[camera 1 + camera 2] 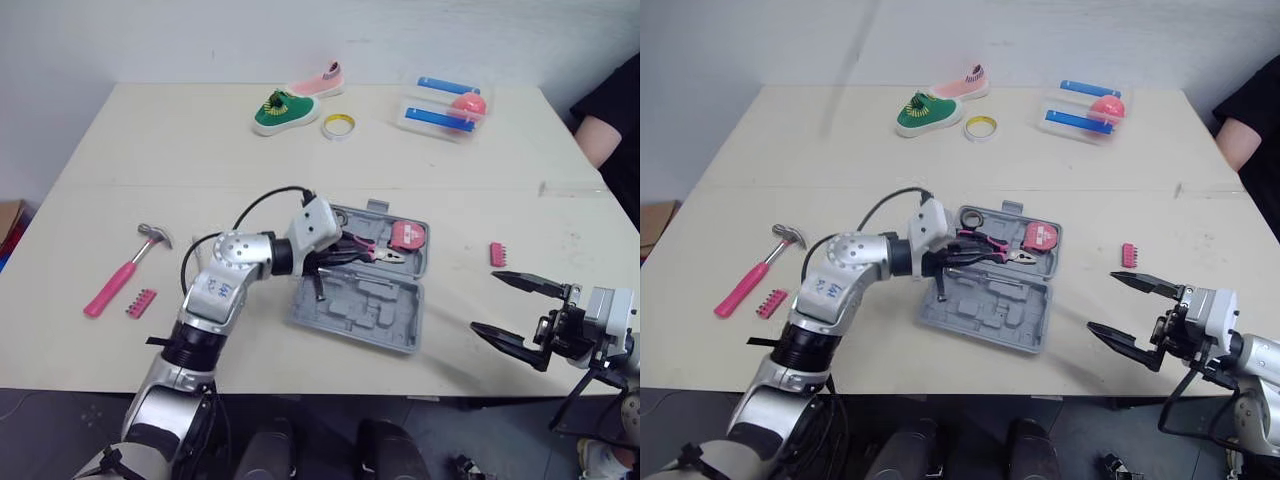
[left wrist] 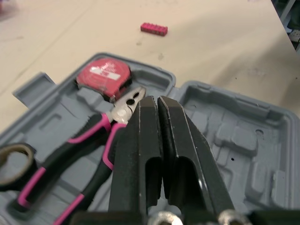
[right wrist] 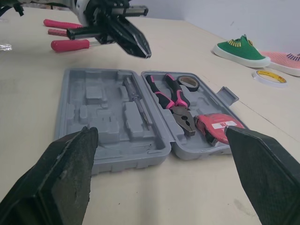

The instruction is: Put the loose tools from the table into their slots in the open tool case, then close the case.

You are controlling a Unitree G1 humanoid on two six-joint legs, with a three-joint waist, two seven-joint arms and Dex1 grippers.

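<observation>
**Tool case part-filled; left claw empty above the pliers**

*Head view.* The grey moulded-plastic tool case (image 1: 370, 315) lies open on the pale, matt surface (image 1: 150, 150). The left claw (image 1: 322, 265) hangs over the case's middle. The right claw (image 1: 487, 300), spread wide and holding nothing, waits to the right of the case. Four tools lie loose, one hidden here by the left arm. A hammer (image 1: 125, 272) with a pink grip and steel head lies well to the left of the case, with a pink ribbed bit strip (image 1: 141, 302) just beside it. A second bit strip (image 1: 497, 254) lies to the right of the case.

*Left wrist view.* The black fingers (image 2: 140, 140) are pressed together with nothing between them. Below them the pliers (image 2: 93, 136), with pink-and-black handles and a serrated steel nose, lie in a recess. A red, round-cornered tape measure (image 2: 105, 75) sits just past their nose.

*Right wrist view.* A slim screwdriver (image 3: 138, 101) lies in the other half of the case, and a dark tape roll (image 3: 189, 82) sits by the plier handles. Several recesses stand empty.

*Step.* The claw appears to be between tools. The next move probably calls for the left claw to spread and take the head-heavy hammer by its grip.
</observation>
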